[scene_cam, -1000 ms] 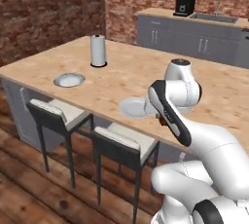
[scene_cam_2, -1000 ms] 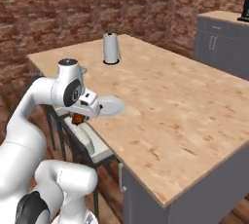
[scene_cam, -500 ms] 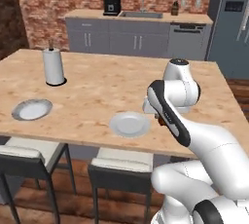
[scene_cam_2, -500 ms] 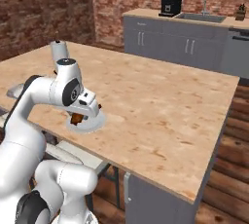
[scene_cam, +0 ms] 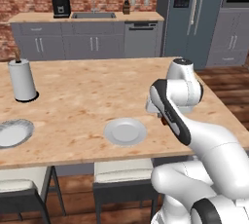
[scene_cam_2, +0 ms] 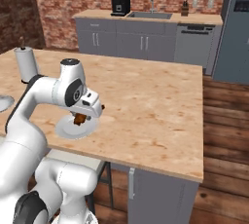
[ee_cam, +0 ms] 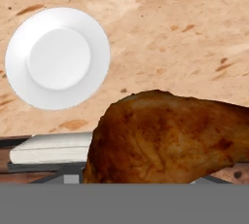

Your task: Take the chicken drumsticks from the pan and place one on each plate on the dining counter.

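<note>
My gripper [scene_cam_2: 80, 120] is shut on one of the chicken drumsticks [scene_cam_2: 78, 119], a reddish-brown piece that hangs just to the right of a plate [scene_cam_2: 73, 127] near the front edge of the dining counter [scene_cam_2: 146, 96]. In the hand view the drumstick [ee_cam: 165, 140] looms large at the bottom, and the light-grey plate [ee_cam: 57, 57] lies up and to the left of it. The same plate [scene_cam: 125, 131] sits left of my forearm in the left base view. A second plate [scene_cam: 12, 133] lies at the counter's far left. The pan is out of view.
A paper towel roll [scene_cam: 22, 79] stands at the counter's back left. Stools with pale cushions [scene_cam: 121, 169] are tucked under the near edge. Grey cabinets with a coffee machine [scene_cam: 60, 3] and a sink line the far brick wall, and a tall fridge [scene_cam: 194, 18] stands on the right.
The whole picture has swung round as the base drove, so the counter now lies square ahead. The arm keeps its pose with the drumstick held beside the plate.
</note>
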